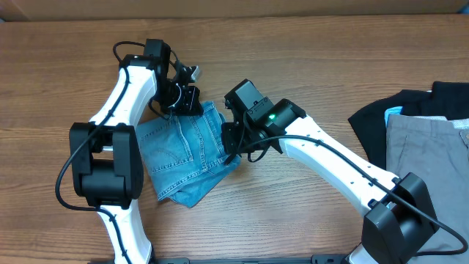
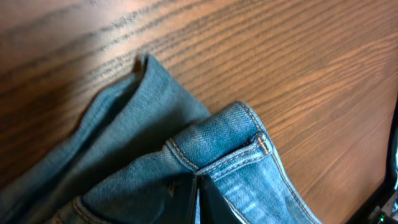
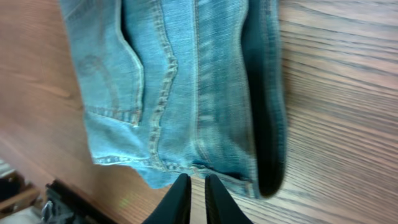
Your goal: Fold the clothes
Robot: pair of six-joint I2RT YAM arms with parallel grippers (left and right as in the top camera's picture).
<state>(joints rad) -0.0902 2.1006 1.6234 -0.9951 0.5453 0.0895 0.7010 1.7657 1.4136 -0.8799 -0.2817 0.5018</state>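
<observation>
A wooden table [image 1: 315, 59] seen from above, with two white robot arms reaching in from the near edge. A pair of light-blue jeans [image 1: 183, 150] lies a little left of the middle of the worktop, already doubled into a compact, roughly square bundle with a back pocket facing up. One corner pokes out untidily toward the near edge.

The left gripper [image 1: 187, 99] sits at the bundle's far edge. In its wrist view its fingers [image 2: 186, 199] are clenched together on a raised fold of waistband by a belt loop.

The right gripper [image 1: 231, 139] is at the bundle's right-hand edge. In its wrist view the fingers [image 3: 214, 199] stand close together with a thin gap, their tips at the hem of the denim. Whether they pinch cloth cannot be told.

At the right edge of the worktop, well apart from the jeans, lie a black garment [image 1: 381, 121] and grey trousers [image 1: 425, 154].

The fold looks late in its course, at tidying or a last doubling. The next move likely calls for carrying the held waistband across toward the near edge, keeping the layers aligned, then releasing and squaring the stray corner.
</observation>
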